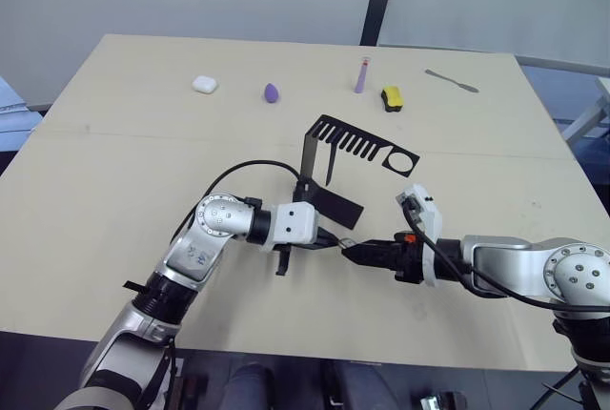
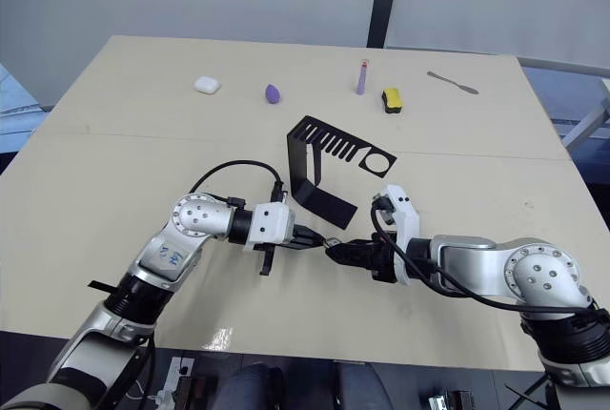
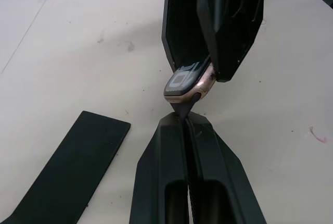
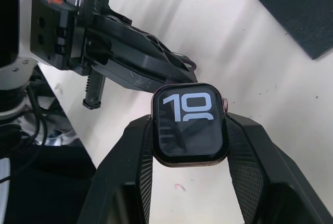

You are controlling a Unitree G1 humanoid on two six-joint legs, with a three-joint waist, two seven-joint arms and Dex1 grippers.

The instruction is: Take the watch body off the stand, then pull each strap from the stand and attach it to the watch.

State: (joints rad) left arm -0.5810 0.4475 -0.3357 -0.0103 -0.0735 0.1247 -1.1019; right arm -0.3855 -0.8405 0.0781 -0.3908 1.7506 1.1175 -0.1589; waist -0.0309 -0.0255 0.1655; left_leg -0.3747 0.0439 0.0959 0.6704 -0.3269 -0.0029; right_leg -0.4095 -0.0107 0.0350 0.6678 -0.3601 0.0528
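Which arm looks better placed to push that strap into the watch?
The left. Its pincer is shut on the strap, whose tip already meets the watch body's edge. The right pincer is clamped on the watch body, so it can only steady it.

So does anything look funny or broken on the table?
Nothing looks broken or spilled. The right gripper holds the watch by its sides, and the left gripper pinches a strap up against it. The stand stands upright.
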